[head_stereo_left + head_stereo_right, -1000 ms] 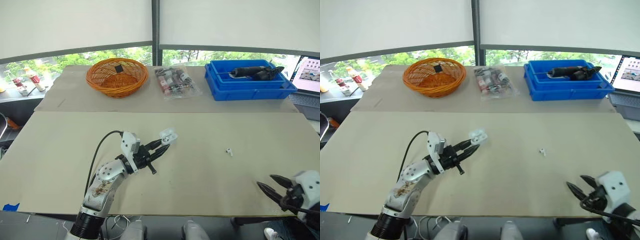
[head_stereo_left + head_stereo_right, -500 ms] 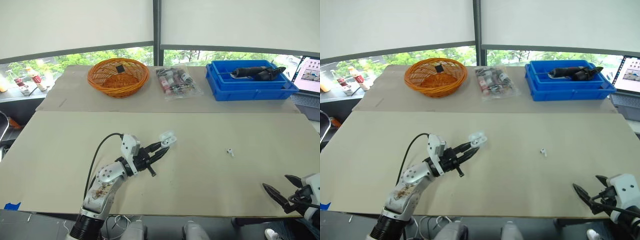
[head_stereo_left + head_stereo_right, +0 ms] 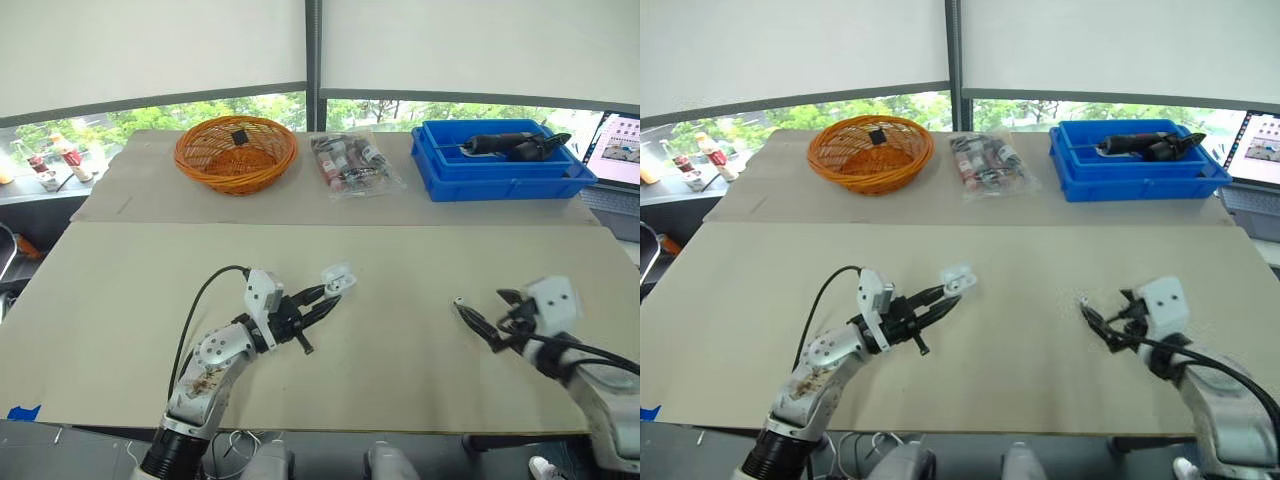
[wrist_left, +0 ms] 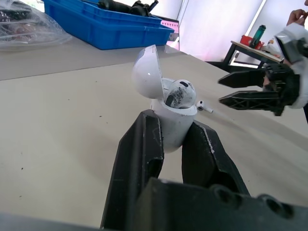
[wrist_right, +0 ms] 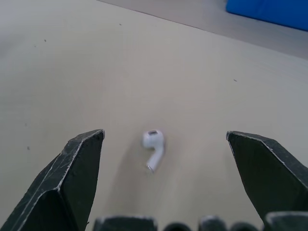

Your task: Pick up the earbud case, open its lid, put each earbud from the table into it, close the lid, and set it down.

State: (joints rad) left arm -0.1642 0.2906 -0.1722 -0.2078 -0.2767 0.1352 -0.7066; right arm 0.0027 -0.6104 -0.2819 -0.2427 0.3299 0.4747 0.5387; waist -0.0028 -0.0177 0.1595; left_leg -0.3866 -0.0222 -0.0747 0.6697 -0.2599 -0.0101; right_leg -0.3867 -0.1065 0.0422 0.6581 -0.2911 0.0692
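Note:
My left gripper is shut on the white earbud case, held a little above the tan table left of centre. The case's lid stands open, and the left wrist view shows one earbud seated inside the case. A second white earbud lies loose on the table to the right. My right gripper is open and low over the table, its fingertips on either side of that earbud without touching it.
Along the far side stand an orange wicker basket, a clear bag of small items and a blue bin holding a black tool. A laptop sits at the far right edge.
My right gripper has moved from the near right edge forward and left to the loose earbud, still open. The left gripper has kept the open case almost still.

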